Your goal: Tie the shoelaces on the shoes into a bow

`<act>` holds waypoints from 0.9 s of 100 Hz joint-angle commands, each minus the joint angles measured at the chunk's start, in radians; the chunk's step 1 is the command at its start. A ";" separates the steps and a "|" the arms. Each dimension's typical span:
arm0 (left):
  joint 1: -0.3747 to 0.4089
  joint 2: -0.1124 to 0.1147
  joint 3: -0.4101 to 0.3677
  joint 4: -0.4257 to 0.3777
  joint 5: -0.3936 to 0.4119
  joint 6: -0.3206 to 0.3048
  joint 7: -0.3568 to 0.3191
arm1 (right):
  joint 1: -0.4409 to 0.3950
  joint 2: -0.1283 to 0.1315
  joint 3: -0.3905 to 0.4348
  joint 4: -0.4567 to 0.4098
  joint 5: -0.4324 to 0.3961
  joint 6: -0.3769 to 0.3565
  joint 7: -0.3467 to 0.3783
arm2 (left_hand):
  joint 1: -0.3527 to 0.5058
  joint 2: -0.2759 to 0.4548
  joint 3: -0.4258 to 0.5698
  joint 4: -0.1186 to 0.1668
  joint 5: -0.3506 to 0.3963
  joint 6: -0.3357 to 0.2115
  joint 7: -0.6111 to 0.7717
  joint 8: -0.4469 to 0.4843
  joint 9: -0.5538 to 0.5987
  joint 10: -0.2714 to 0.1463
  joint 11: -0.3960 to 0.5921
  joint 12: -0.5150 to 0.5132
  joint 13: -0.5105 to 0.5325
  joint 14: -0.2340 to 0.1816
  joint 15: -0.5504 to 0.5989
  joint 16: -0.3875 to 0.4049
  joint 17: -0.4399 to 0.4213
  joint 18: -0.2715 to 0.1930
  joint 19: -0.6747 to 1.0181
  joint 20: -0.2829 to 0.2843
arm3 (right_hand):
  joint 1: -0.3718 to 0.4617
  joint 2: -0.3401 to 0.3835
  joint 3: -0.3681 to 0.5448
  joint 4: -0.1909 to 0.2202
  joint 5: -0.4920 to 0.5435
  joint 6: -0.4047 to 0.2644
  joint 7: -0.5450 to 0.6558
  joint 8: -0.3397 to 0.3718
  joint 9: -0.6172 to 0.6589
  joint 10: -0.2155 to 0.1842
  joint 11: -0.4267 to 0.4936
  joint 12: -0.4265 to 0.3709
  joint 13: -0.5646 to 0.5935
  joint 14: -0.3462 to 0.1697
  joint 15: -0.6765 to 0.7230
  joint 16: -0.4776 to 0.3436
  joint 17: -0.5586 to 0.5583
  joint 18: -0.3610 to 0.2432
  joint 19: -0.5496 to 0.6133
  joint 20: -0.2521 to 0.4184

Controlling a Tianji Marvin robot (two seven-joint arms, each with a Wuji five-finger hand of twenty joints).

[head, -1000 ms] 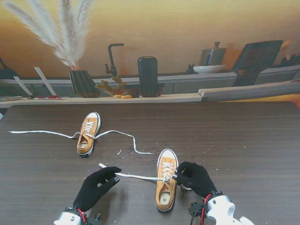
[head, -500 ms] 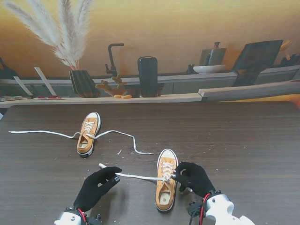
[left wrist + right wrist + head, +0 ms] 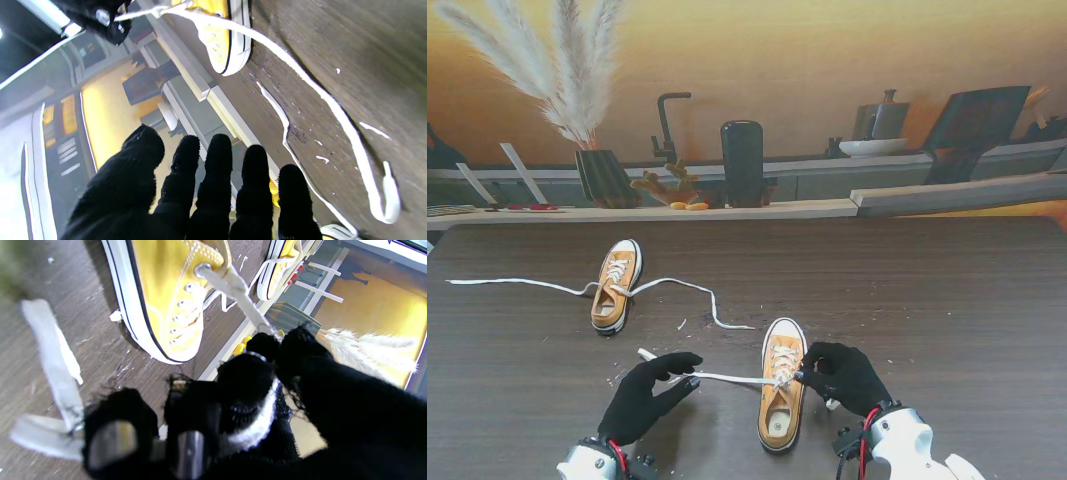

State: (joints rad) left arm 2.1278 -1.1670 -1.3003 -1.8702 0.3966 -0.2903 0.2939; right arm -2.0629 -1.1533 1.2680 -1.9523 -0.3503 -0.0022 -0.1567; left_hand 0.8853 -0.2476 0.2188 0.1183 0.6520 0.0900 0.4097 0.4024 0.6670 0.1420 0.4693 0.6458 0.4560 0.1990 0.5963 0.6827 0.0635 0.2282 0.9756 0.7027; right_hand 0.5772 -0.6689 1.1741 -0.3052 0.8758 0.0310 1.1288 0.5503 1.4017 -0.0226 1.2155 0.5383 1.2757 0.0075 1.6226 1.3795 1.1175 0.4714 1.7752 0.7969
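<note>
The near yellow shoe (image 3: 779, 405) stands toe away from me between my hands. One white lace (image 3: 727, 378) runs from its eyelets leftward across the table to a curled end (image 3: 383, 206). My right hand (image 3: 845, 378) sits at the shoe's right side, thumb and forefinger pinched on the lace (image 3: 243, 303) close to the top eyelet. The shoe's other lace end (image 3: 53, 350) lies on the table under that hand. My left hand (image 3: 649, 398) hovers at the stretched lace with fingers (image 3: 217, 173) straight and apart, holding nothing. The second yellow shoe (image 3: 615, 285) stands farther left.
The far shoe's untied laces (image 3: 517, 284) trail out to both sides, the right one (image 3: 697, 295) ending near the table's middle. Small white scraps (image 3: 681, 324) dot the dark wooden table (image 3: 947, 300). A shelf (image 3: 727, 210) with a vase and a black cylinder runs behind the table.
My left hand has shifted a little to the right, toward the near shoe, along the lace. My right hand keeps its pinch at the eyelets, barely moved.
</note>
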 commanded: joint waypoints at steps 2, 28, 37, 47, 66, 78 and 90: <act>-0.008 0.001 0.020 -0.029 0.046 0.043 0.009 | 0.000 0.007 0.003 -0.012 -0.008 0.007 0.018 | -0.057 0.032 -0.040 0.023 -0.043 -0.093 -0.021 0.015 -0.066 -0.027 -0.060 -0.050 -0.057 -0.014 -0.078 -0.055 -0.047 -0.014 -0.096 -0.034 | -0.008 0.023 -0.027 0.007 -0.022 -0.072 0.029 -0.016 0.032 0.053 -0.023 0.026 0.039 -0.259 0.113 0.081 0.056 -0.068 0.237 0.099; -0.031 0.020 0.092 -0.108 0.276 0.268 0.040 | -0.004 0.011 0.009 -0.022 -0.013 0.020 0.038 | -0.105 -0.088 -0.075 0.046 -0.103 -0.085 -0.085 -0.024 -0.195 -0.036 -0.156 -0.098 -0.153 -0.038 -0.203 -0.080 -0.087 -0.046 -0.269 -0.019 | -0.010 0.037 -0.039 0.007 -0.031 -0.090 0.024 -0.020 -0.011 0.062 -0.049 0.035 0.040 -0.270 0.110 0.100 0.060 -0.092 0.265 0.113; -0.047 0.035 0.119 -0.138 0.344 0.361 -0.016 | -0.005 0.012 0.011 -0.025 -0.009 0.024 0.045 | -0.119 -0.113 -0.091 0.041 -0.129 -0.076 -0.103 -0.029 -0.235 -0.022 -0.177 -0.104 -0.178 -0.043 -0.218 -0.081 -0.094 -0.058 -0.281 -0.013 | -0.008 0.041 -0.041 0.008 -0.031 -0.091 0.023 -0.022 -0.016 0.063 -0.053 0.038 0.039 -0.268 0.106 0.102 0.060 -0.093 0.262 0.111; -0.081 0.050 0.157 -0.156 0.403 0.449 -0.082 | -0.005 0.014 0.014 -0.027 -0.004 0.027 0.058 | -0.122 -0.122 -0.112 0.038 -0.143 -0.061 -0.129 -0.021 -0.264 -0.022 -0.193 -0.087 -0.200 -0.052 -0.238 -0.064 -0.088 -0.074 -0.298 0.029 | -0.005 0.042 -0.043 0.009 -0.033 -0.091 0.021 -0.024 -0.020 0.064 -0.056 0.040 0.039 -0.266 0.102 0.104 0.059 -0.092 0.260 0.110; -0.168 0.062 0.253 -0.133 0.496 0.571 -0.120 | -0.007 0.015 0.015 -0.028 0.006 0.032 0.067 | -0.111 -0.141 -0.100 0.052 -0.134 -0.033 -0.120 0.006 -0.281 -0.011 -0.147 -0.021 -0.208 -0.055 -0.177 -0.004 -0.082 -0.088 -0.208 0.109 | -0.003 0.045 -0.047 0.009 -0.033 -0.089 0.020 -0.027 -0.020 0.066 -0.058 0.045 0.040 -0.264 0.100 0.107 0.059 -0.091 0.259 0.110; -0.220 0.070 0.302 -0.109 0.538 0.625 -0.155 | -0.009 0.016 0.016 -0.030 0.011 0.037 0.072 | -0.106 -0.151 -0.092 0.055 -0.130 -0.027 -0.114 0.014 -0.291 -0.010 -0.147 -0.014 -0.216 -0.057 -0.170 0.000 -0.086 -0.088 -0.198 0.109 | -0.001 0.045 -0.048 0.010 -0.032 -0.087 0.020 -0.029 -0.021 0.068 -0.059 0.047 0.039 -0.263 0.098 0.109 0.059 -0.091 0.258 0.110; -0.268 0.077 0.339 -0.080 0.548 0.646 -0.198 | -0.010 0.015 0.017 -0.030 0.016 0.041 0.073 | -0.109 -0.150 -0.087 0.056 -0.133 -0.031 -0.108 0.023 -0.298 -0.007 -0.150 -0.013 -0.222 -0.058 -0.165 0.002 -0.088 -0.096 -0.194 0.106 | 0.000 0.047 -0.050 0.010 -0.034 -0.086 0.020 -0.030 -0.022 0.068 -0.061 0.049 0.039 -0.258 0.095 0.111 0.058 -0.089 0.253 0.109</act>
State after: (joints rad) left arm 1.8764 -1.0929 -0.9715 -1.9655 0.9431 0.3525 0.1127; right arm -2.0676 -1.1412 1.2840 -1.9767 -0.3389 0.0345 -0.0987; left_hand 0.7912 -0.3732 0.1380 0.1633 0.5432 0.0893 0.2974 0.4045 0.3974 0.1388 0.3212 0.6089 0.2819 0.1601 0.4134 0.6565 -0.0115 0.2230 0.7679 0.7918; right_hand 0.5771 -0.6405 1.1419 -0.3052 0.8649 0.0077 1.1288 0.5382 1.3816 -0.0468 1.1660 0.5736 1.2767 -0.0413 1.6595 1.4609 1.1415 0.4021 1.8048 0.8946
